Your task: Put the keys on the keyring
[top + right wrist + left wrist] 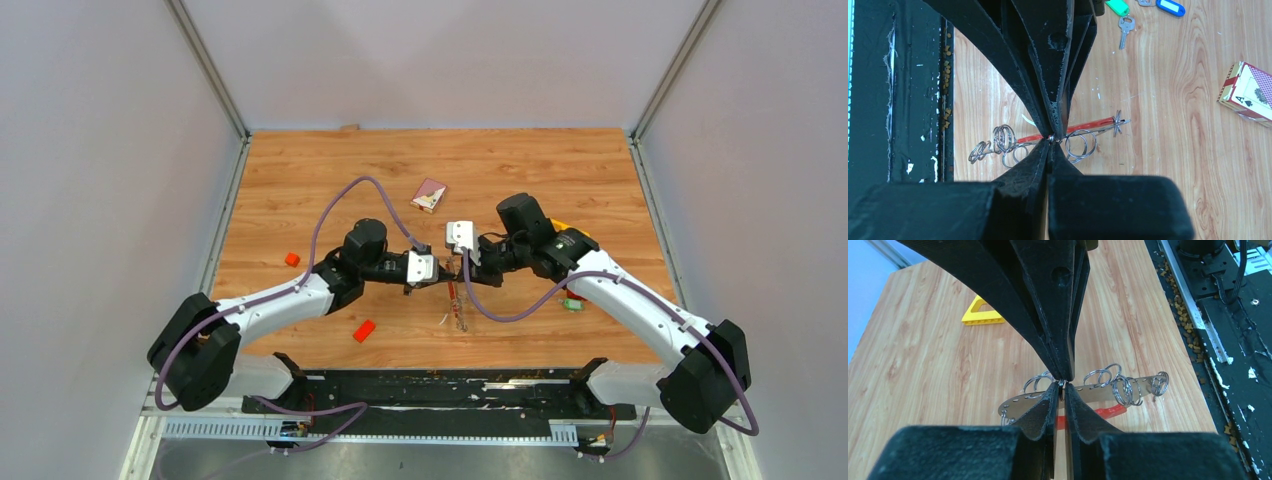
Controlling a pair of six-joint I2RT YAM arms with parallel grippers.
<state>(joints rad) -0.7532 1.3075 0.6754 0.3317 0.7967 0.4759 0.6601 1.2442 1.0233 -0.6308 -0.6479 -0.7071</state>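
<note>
Steel on steel at centre table: both grippers meet tip to tip over the keyring (1098, 393), a grey toothed strip strung with split rings, with the red strap (1108, 411) under it. Right gripper (1051, 142) is clamped fully down, a single ring wire nipped at its very tips. Left gripper (1062, 390) faces it from the opposite side, fingers drawn almost together with only a slit between them, tips pressed on what looks like the same ring. Reading: two opposed pinches on one ring, probably to steady it or pry its coils apart so a key can be threaded; neither gripper is free to carry a key. The rest of the bunch trails below the tips; whether it hangs clear of the wooden table (560, 170) or rests on it cannot be told. Keys not yet on: green-tagged key (1118, 6) and blue-tagged key (1170, 7) lie loose on the wood, well apart from the bunch. No black tag in sight. Playing-card box (1248, 92) and yellow triangle (982, 312) sit off to the sides, uninvolved. Risk, as judged: wire that thin may slip from the tips.
</note>
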